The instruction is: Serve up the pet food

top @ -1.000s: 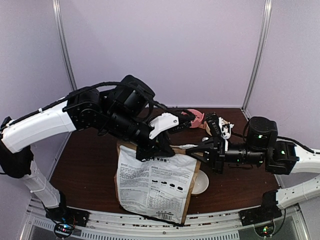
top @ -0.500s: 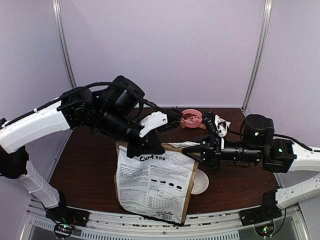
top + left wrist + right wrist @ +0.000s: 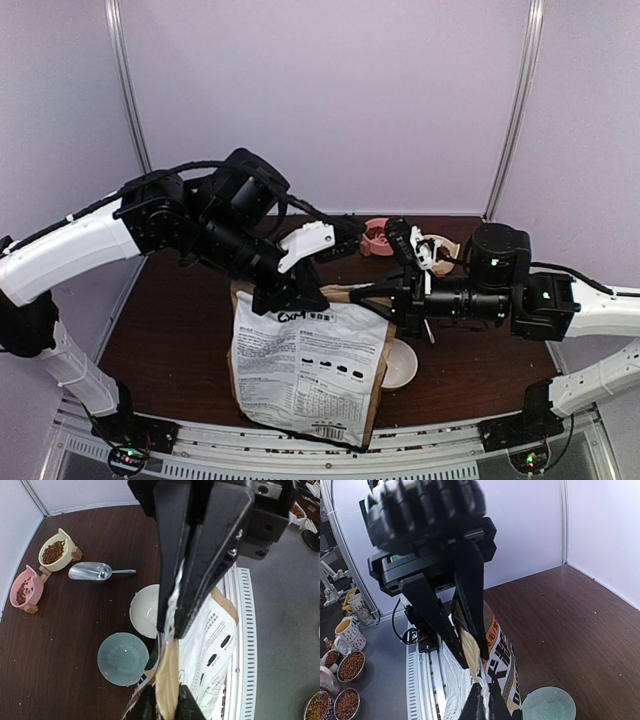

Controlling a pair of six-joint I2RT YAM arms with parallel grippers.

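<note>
Pet food that actually shows is small reddish-brown dry pellets, heaped loose in a cream bowl and a pink bowl on the table, well off to one side of the left fingers. Whatever's inside the paper bag is hidden. The right pair is clamped down tight on the bag's top edge and the left pair is slightly open around it, with the right fingers pinching the seam just beside the left ones. I'd call this the bag-closing step. The next move probably needs an even press along the edge without ripping the paper or tipping the bag. The metal scoop lies apart from the left fingers, near the empty white bowl and green dish.
</note>
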